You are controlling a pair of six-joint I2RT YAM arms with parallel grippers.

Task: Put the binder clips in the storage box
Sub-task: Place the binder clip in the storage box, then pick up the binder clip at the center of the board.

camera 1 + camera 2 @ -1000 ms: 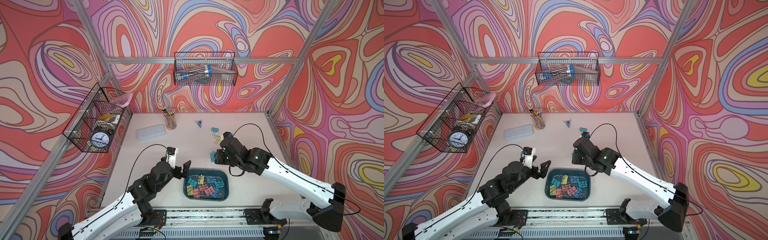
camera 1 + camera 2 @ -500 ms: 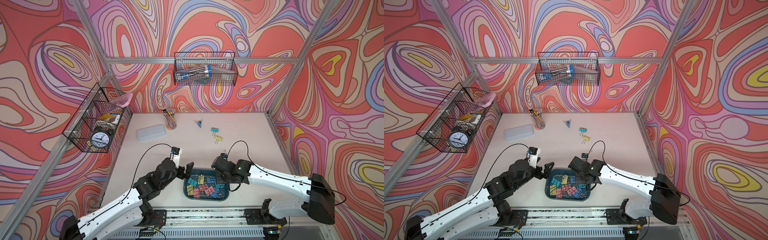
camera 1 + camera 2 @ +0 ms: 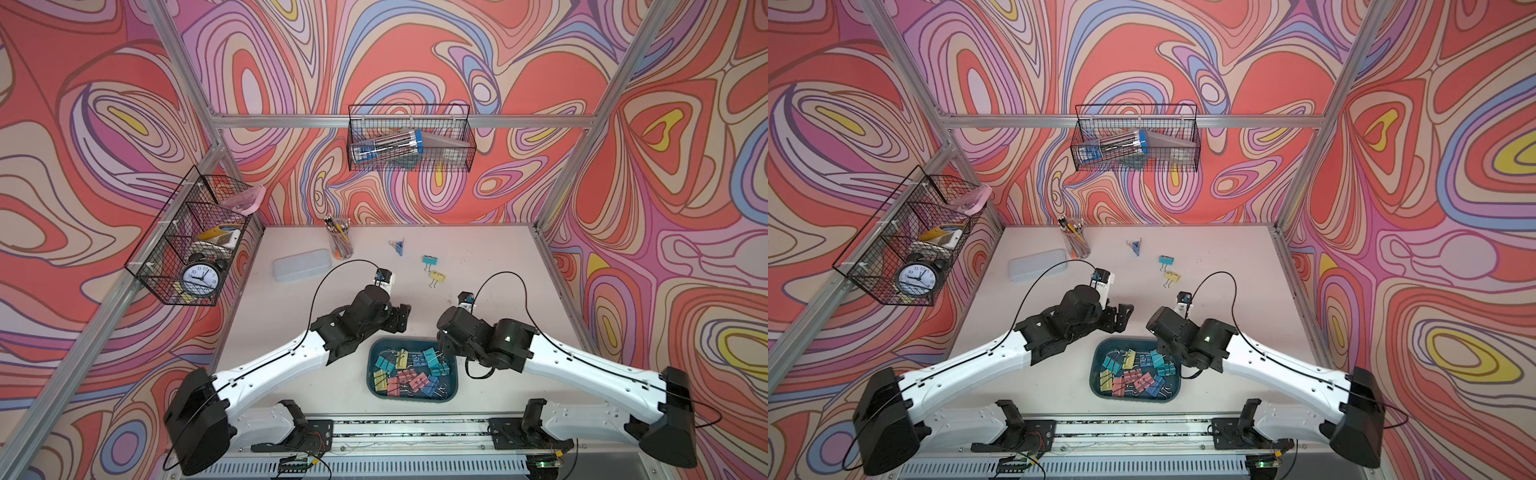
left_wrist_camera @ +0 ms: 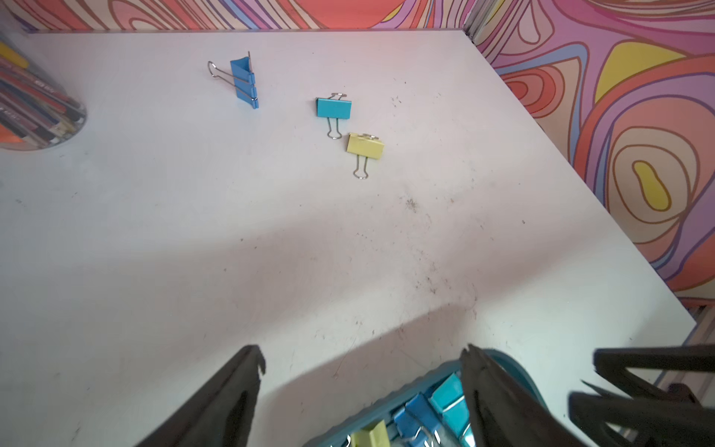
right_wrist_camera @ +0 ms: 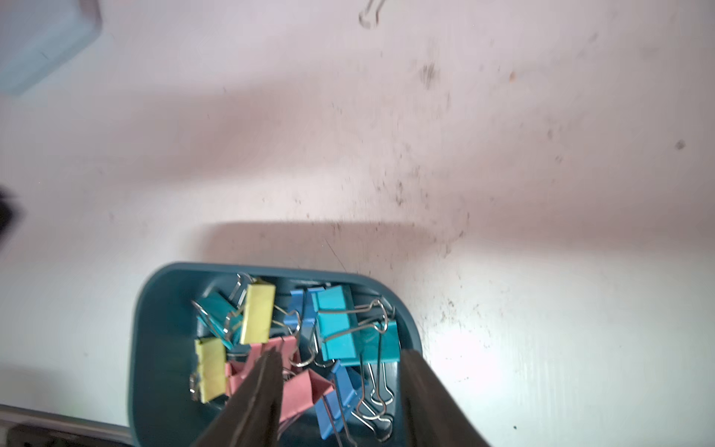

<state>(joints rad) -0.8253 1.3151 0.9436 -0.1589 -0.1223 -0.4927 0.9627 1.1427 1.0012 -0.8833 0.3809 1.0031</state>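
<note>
Directly beneath the right pincer (image 5: 340,354), the storage box (image 5: 154,309) holds a heap of binder clips (image 5: 332,325) in teal, blue, yellow and pink, their wire handles tangled. That pincer's jaws stand apart over the heap with nothing between them. Just beside the box's far edge hangs the left pincer (image 4: 362,349), jaws spread wide and empty over the bare table (image 4: 193,232). Well ahead of it lie a blue clip (image 4: 243,79), a teal clip (image 4: 333,107) and a yellow clip (image 4: 365,146), the last two close together. Farther off to its left are a pencil cup (image 3: 341,245) and a pale case (image 3: 302,264).
</note>
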